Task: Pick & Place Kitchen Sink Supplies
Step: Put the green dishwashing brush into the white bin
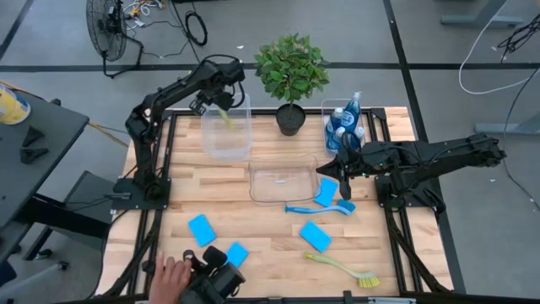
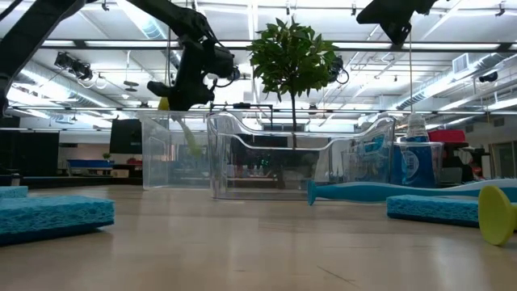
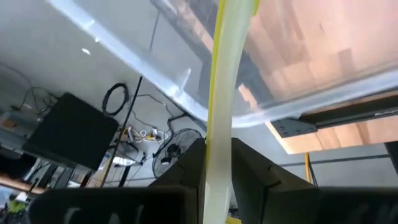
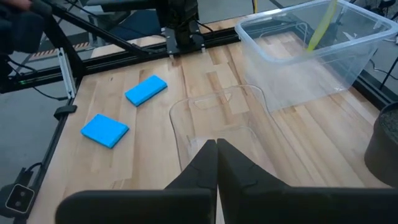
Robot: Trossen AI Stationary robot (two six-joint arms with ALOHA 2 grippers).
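While the left gripper point(image 1: 221, 100) pinches a yellow-green brush point(image 1: 225, 116) by its handle over the upper-left bin point(image 1: 226, 128), brush hanging down into it, the right gripper point(image 1: 325, 168) hovers shut and empty at the centre bin's point(image 1: 283, 183) right edge; bottles point(image 1: 346, 127) stand in the upper-right bin point(image 1: 327, 108) beside the plant point(image 1: 291, 76); a blue brush point(image 1: 319, 208), a second yellow-green brush point(image 1: 346, 269) and four sponges point(image 1: 315, 236) lie on the worktop point(image 1: 270, 245); a person's hand point(image 1: 173, 273) shows at the bottom edge, left of centre.

Bottles point(image 1: 346, 127) sit in the right bin point(image 1: 326, 108), seemingly beside the plant point(image 1: 291, 76).
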